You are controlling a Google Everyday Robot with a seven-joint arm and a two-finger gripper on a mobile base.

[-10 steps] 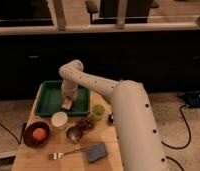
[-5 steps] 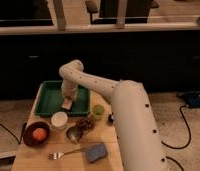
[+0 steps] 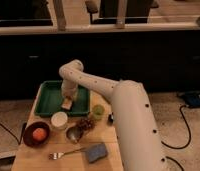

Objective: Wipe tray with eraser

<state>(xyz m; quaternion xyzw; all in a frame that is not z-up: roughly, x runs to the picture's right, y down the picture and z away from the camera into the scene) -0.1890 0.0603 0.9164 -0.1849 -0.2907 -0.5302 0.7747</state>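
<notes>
The robot's tool (image 3: pixel 67 99) reaches down into the green tray (image 3: pixel 47 104) at the worktop's (image 3: pixel 38 161) far left corner, clamped on the tan eraser (image 3: pixel 67 104), which rests on the tray floor near its front rim. Nearer the front edge sit a white cup (image 3: pixel 59 120), a dark bowl (image 3: pixel 29 140) and a blue-grey pad (image 3: pixel 96 152) — all outside the tray.

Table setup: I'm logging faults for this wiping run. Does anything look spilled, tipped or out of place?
Nothing stands out. The gripper is down inside the green tray at the eraser; the tray sits flat, the white cup and green cup stand upright, and the orange lies in its dark bowl.
</notes>
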